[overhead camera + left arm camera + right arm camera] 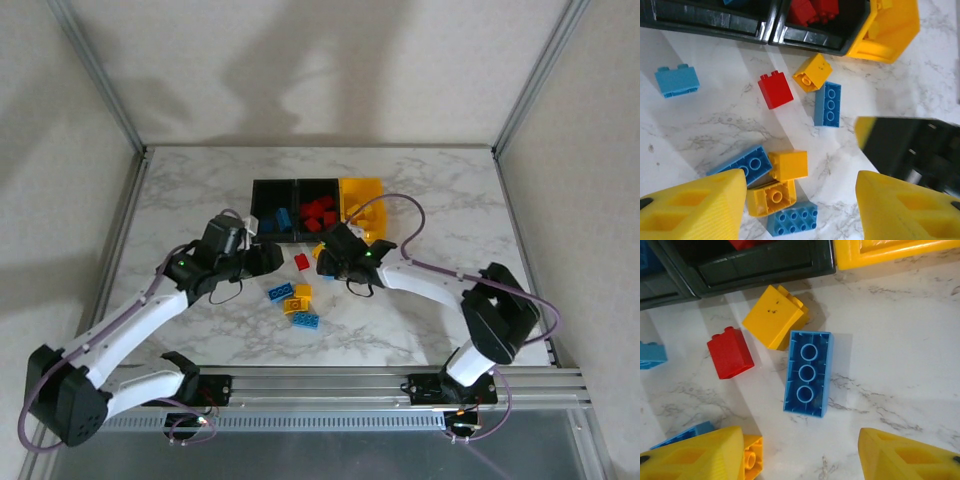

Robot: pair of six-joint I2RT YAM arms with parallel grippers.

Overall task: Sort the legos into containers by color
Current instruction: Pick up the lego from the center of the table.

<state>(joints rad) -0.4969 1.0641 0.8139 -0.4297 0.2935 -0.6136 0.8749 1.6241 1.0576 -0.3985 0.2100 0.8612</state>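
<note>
Top external view: the containers point(299, 185) are set in a row on the bench point(190, 200), with blue legos point(281, 219) seen in the left black one, red ones in the middle black one, and the yellow one at the right end. Loose bricks are scattered just in front of the row: a red brick point(730, 352), a yellow brick point(774, 316) just beside an upturned blue brick point(807, 372), and a blue-and-yellow cluster point(298, 303) nearer the arm bases. Over these the left hand point(264, 258) and the right hand point(326, 262) are held, both spread wide and empty, and the cluster is seen between the left hand's fingers point(695, 207).
</note>
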